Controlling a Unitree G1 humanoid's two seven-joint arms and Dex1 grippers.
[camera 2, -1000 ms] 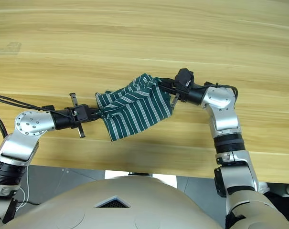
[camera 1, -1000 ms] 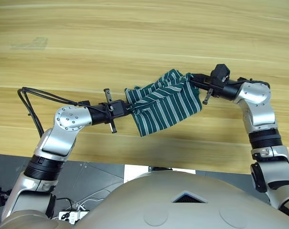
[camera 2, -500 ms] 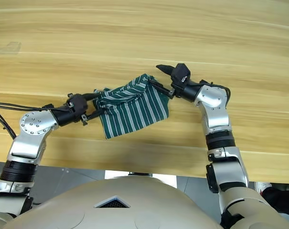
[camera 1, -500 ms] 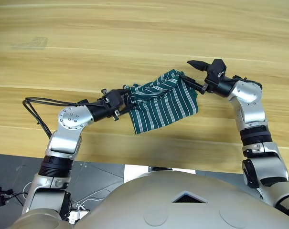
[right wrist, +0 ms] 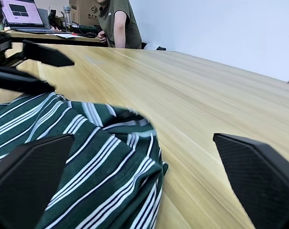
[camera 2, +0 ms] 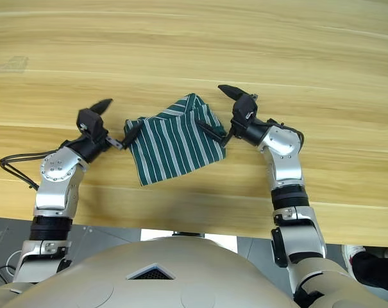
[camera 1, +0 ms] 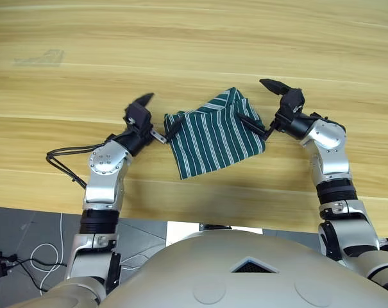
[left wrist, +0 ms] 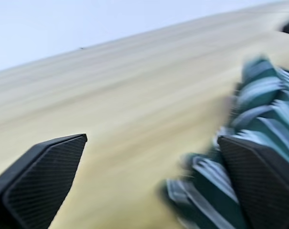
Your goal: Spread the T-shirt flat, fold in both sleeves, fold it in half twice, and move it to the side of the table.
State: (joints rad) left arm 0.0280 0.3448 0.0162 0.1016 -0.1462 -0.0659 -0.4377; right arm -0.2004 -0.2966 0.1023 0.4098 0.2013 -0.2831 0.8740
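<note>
Left pincer (camera 1: 161, 109), right pincer (camera 1: 251, 99) now wide open, empty; folded T-shirt (camera 1: 216, 135) released onto counter (camera 1: 181, 38); side move likely pending.

One T-shirt (camera 1: 214, 135), green with white stripes, on one wooden worktop (camera 1: 181, 38). Two pincers in all: one left pincer (camera 1: 163, 109) at one side of it, one right pincer (camera 1: 253, 99) at the other.
</note>
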